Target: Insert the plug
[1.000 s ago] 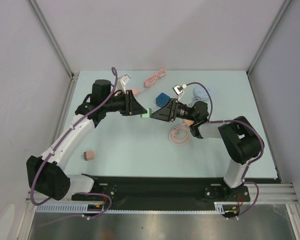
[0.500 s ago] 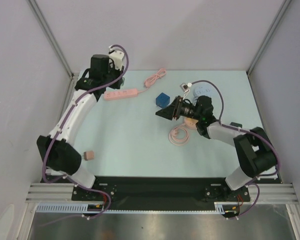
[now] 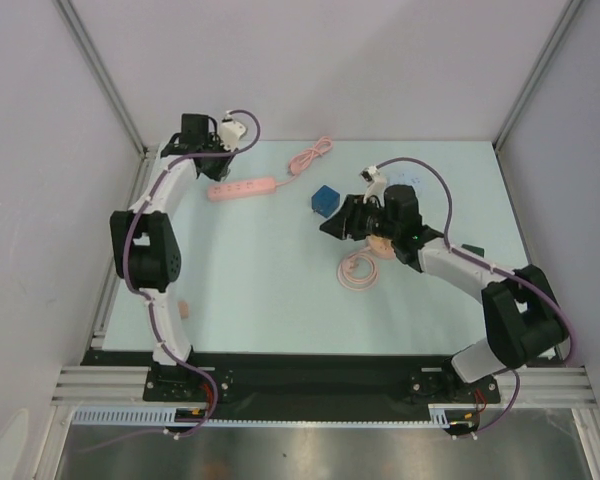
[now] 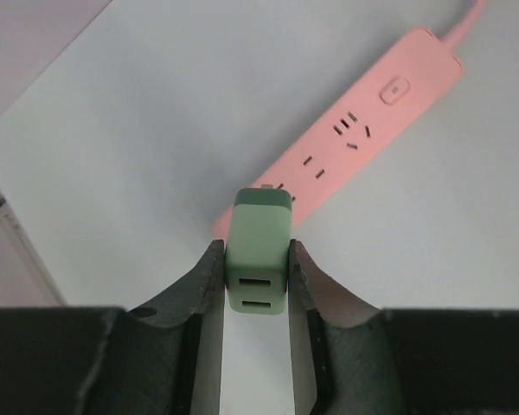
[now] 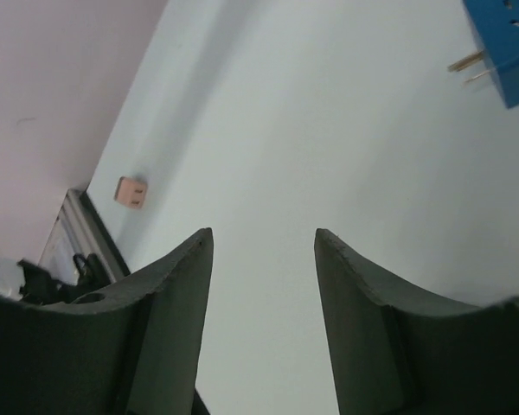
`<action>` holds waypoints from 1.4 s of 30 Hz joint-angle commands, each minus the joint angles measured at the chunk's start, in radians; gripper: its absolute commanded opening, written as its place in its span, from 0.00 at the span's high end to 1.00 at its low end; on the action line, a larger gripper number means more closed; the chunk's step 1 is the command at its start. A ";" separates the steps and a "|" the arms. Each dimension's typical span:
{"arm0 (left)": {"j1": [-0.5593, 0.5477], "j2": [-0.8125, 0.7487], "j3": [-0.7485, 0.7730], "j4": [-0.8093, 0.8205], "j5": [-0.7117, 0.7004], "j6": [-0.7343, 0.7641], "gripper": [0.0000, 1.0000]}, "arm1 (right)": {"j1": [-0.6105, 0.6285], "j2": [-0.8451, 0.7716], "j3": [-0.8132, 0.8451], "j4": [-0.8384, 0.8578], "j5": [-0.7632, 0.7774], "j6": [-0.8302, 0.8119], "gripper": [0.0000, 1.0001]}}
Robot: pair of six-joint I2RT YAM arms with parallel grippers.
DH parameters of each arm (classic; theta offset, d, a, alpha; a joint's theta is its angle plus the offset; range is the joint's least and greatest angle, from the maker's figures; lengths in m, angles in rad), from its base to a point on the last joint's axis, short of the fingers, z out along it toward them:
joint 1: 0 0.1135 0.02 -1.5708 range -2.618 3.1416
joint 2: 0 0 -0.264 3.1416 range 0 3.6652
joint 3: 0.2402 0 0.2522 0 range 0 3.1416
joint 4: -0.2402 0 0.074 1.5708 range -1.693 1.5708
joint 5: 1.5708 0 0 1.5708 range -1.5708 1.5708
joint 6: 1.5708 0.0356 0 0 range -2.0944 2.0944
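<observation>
A green plug [image 4: 259,233] is clamped between the fingers of my left gripper [image 4: 253,244], which is shut on it, two slots facing the camera. Just beyond its far end lies the pink power strip [image 4: 355,138], running diagonally; the plug hovers over the strip's near end. From above, the strip [image 3: 242,188] lies at the back left, under the left arm's wrist [image 3: 205,135]. My right gripper [image 5: 263,232] is open with nothing between its fingers, over the table's middle [image 3: 332,222].
A blue plug adapter [image 3: 325,198] lies just behind the right gripper, its prongs showing [image 5: 502,47]. A coiled pink cable [image 3: 360,270] lies in front of it. A small pink block [image 3: 183,310] sits near the left arm's base. The strip's cord [image 3: 310,157] runs back.
The left arm has swung from the table's middle to the back left corner, carrying the green plug over the strip. The right gripper drew back to the right, its jaws slightly narrower.
</observation>
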 commanded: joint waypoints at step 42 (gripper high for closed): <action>0.086 0.428 0.595 -0.413 -0.005 -0.788 1.00 | 0.087 0.108 0.203 -0.158 0.133 -0.047 0.48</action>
